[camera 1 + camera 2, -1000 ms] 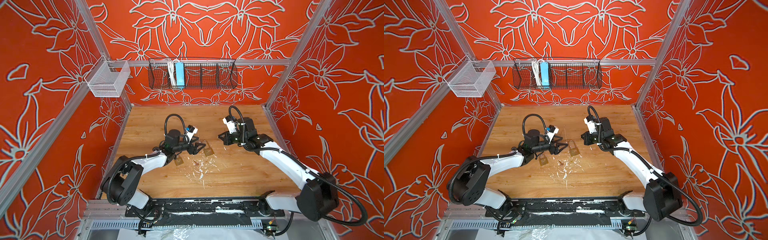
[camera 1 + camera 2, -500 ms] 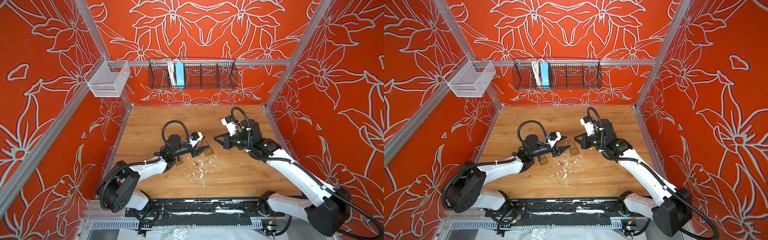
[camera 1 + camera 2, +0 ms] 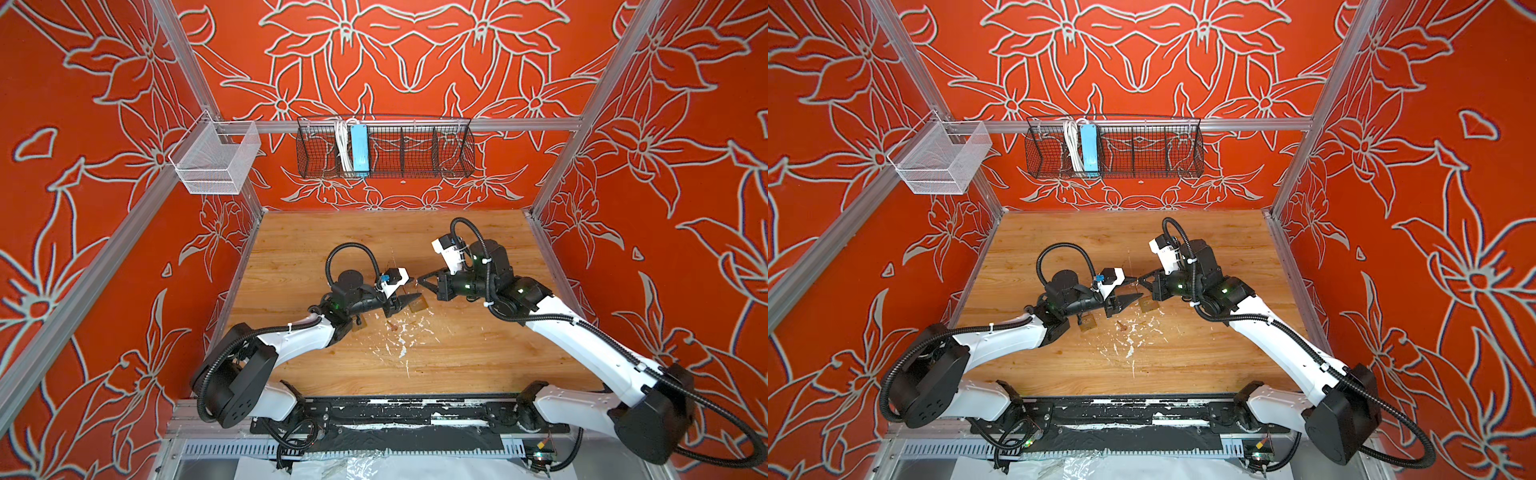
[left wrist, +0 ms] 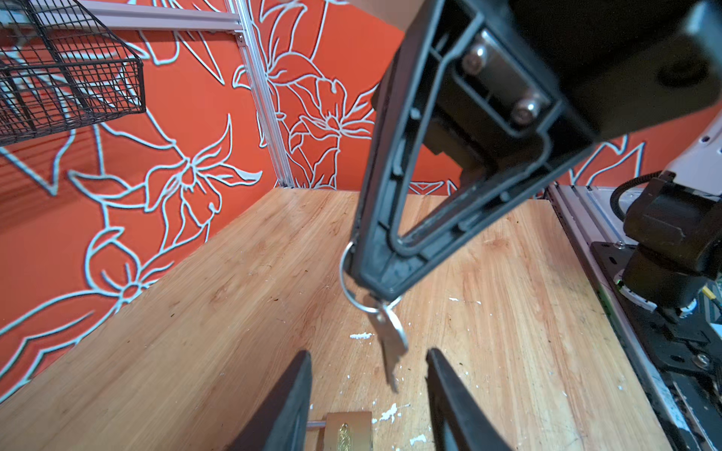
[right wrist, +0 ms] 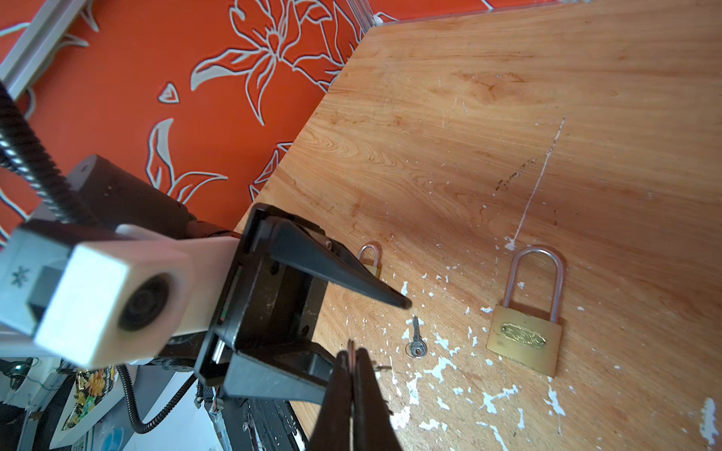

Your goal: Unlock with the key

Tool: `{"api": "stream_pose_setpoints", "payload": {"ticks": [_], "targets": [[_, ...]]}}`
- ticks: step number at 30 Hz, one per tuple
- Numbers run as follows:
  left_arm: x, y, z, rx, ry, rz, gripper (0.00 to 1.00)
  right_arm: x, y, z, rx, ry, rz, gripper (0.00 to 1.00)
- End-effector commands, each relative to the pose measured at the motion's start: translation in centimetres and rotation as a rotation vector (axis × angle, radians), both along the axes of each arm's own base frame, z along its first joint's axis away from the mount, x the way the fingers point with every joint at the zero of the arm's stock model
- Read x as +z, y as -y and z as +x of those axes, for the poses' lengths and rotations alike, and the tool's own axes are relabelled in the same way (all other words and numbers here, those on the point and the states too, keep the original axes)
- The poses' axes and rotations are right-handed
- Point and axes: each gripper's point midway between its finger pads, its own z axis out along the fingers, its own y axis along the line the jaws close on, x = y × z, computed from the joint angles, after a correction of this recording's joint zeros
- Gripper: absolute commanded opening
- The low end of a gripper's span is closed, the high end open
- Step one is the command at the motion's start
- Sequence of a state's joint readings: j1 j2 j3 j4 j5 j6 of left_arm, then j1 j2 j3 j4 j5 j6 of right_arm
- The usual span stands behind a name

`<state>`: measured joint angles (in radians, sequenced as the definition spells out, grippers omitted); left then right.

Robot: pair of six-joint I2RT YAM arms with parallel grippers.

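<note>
Well, the right fingers (image 5: 339,402) pinch shut on the key ring (image 4: 344,279), the key (image 4: 390,343) dangling between the left fingers (image 4: 293,390), touching neither; these stand partly apart near the brass padlock (image 4: 347,429) on the counter (image 4: 195,332).

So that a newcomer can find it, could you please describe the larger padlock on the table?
On the wooden table, look at the middle, by the white flecks. The padlock lies flat beside a loose key. Unlike the small padlock, it has a bigger brass body and a long shackle.
</note>
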<state>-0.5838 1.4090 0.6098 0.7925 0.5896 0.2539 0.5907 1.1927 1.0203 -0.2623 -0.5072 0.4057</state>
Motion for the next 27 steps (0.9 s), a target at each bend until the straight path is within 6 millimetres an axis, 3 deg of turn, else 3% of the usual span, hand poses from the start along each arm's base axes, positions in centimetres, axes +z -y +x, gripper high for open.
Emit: {"api": "stream_pose_setpoints", "payload": {"ticks": [1,13,27], "targets": [[2.0,0.4,-0.5,-0.026,0.053,-0.018,0.47,2.1,-0.7,0.7,-0.015,0.044,0.039,0.0],[2.2,-0.8,1.7,0.121,0.067,0.01,0.28,2.0,-1.2,0.6,-0.007,0.049,0.029,0.0],[2.1,-0.8,1.3,0.098,0.113,0.059,0.03,2.3,-0.8,0.5,-0.018,0.061,0.014,0.0]]}}
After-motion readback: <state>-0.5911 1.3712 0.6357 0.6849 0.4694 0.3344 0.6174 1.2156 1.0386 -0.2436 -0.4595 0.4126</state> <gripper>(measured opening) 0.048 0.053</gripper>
